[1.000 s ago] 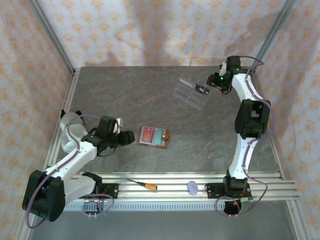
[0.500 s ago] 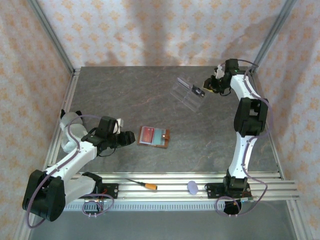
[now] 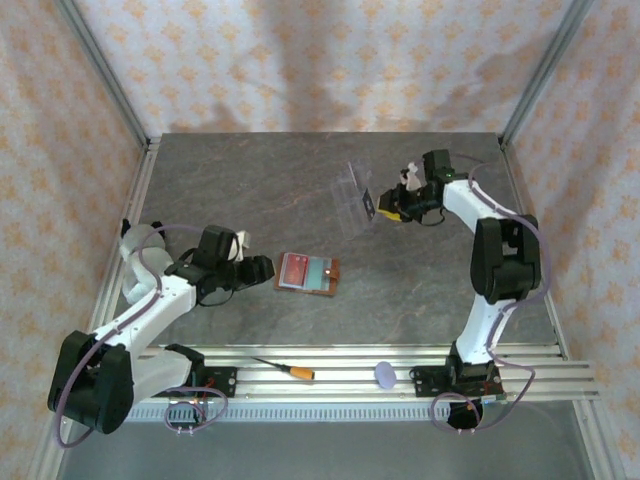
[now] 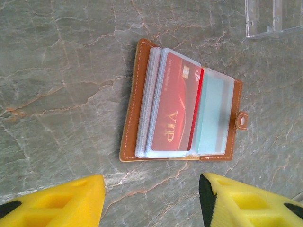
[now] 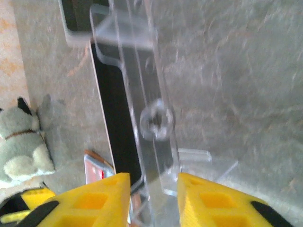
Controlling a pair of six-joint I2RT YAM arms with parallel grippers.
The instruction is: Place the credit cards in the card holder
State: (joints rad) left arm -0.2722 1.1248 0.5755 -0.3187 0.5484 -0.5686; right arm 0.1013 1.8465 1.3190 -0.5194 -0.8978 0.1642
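The card holder [image 3: 308, 273] lies open on the table, brown leather with clear pockets. A red credit card [image 4: 177, 109] marked VIP sits in its left pockets and a teal credit card [image 4: 213, 113] in the right one. My left gripper [image 4: 151, 198] hovers open just short of the holder's near edge [image 4: 165, 160], touching nothing. My right gripper [image 5: 149, 198] is part open right by a clear plastic tray [image 5: 151, 118]. A black flat card [image 5: 111, 109] rests against the tray.
An orange-handled screwdriver [image 3: 290, 371] and a small purple disc [image 3: 385, 374] lie on the aluminium rails at the near edge. Patterned cloth walls close in the table on three sides.
My right gripper has swung left and nearer with the clear tray, which has turned. The left arm has edged slightly toward the card holder.
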